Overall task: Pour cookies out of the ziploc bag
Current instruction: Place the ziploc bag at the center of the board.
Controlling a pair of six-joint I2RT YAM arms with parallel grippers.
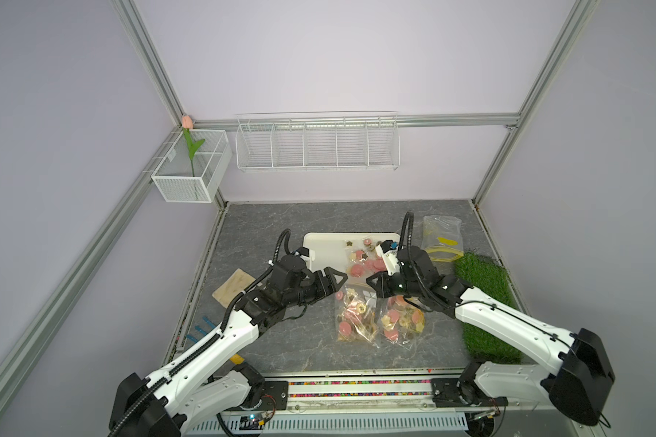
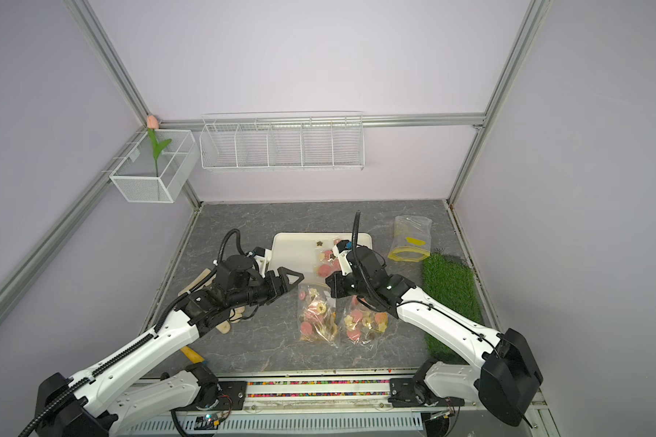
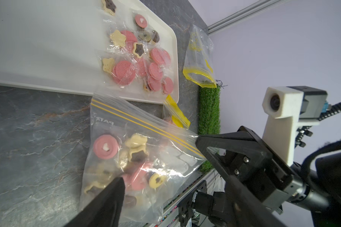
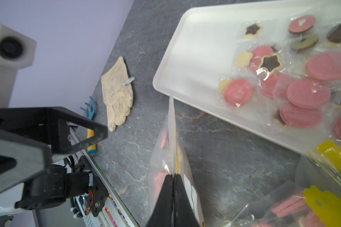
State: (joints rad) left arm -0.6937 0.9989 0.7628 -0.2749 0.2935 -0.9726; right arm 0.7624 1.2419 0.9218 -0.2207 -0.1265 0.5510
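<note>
Your right pincer [image 4: 173, 176] pinches a corner of the ziploc bag [image 3: 146, 137], cookies [image 3: 105, 146] inside; that bag hangs just beside your spread left pincer [image 1: 338, 280].

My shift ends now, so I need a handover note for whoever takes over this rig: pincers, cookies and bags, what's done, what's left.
Left pincer: open, near the left full bag, gripping nothing.
Right pincer: shut on that bag's zip edge.
Things: it hangs from the right pincer; the right full bag rests on the table in front of the tray; an empty bag lies beside the tray.
Done: a pile of cookies lies on the tray.
Left: open and pour out both full bags.
</note>
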